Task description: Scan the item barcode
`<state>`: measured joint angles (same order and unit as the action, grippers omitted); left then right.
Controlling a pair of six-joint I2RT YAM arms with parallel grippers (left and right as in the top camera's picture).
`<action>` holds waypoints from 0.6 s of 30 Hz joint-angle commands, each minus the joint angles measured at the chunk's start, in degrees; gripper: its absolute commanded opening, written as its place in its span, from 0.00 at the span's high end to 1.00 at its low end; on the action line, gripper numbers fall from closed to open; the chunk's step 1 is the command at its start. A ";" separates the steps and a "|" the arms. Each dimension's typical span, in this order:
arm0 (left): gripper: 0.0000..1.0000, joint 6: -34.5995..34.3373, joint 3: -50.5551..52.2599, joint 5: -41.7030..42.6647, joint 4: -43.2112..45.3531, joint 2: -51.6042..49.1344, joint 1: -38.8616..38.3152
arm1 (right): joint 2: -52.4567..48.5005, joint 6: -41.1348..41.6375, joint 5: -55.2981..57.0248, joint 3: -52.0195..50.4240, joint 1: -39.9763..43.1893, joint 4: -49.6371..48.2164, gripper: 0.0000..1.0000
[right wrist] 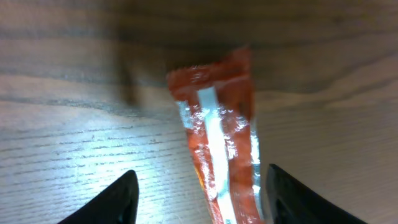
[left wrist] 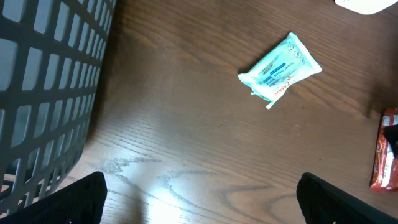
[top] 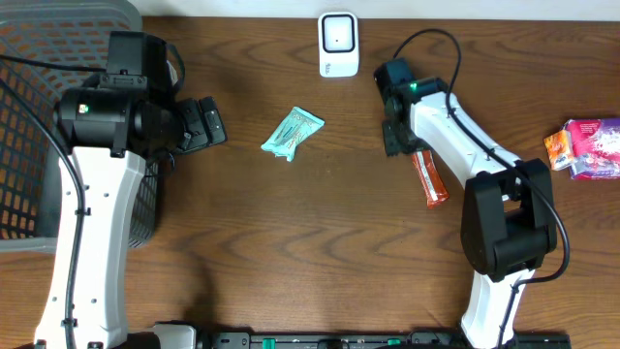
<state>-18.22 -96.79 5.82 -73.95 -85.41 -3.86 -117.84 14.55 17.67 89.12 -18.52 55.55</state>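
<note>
Orange-red foil packet (top: 431,184) flat, pale seam upward; white scanner (top: 338,44) well apart, beyond its upper end

Dark wood-grain table (top: 320,252) — orange-red packet (right wrist: 217,143) with white stripe — teal packet (top: 292,133)

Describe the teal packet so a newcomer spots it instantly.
Start at the white scanner at the far edge of the table. Just nearer, toward the grey basket, lies a teal packet. It alone is teal; the others are an orange-red packet and pink packs.
</note>
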 commanded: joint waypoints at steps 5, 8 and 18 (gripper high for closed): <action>0.02 -0.50 -0.07 -0.55 -0.20 0.17 0.20 | 0.13 -5.22 0.42 -6.80 0.07 -6.29 0.43; 0.02 -0.50 -0.07 -0.55 -0.20 0.17 0.20 | 0.13 -5.22 3.26 -9.01 0.52 -8.48 0.43; 0.02 -0.50 -0.07 -0.55 -0.20 0.17 0.20 | 0.09 -5.16 2.91 -14.51 3.26 -12.50 0.46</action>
<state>-18.22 -96.79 5.80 -73.93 -85.41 -3.86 -116.75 9.98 20.40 77.19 -16.23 43.00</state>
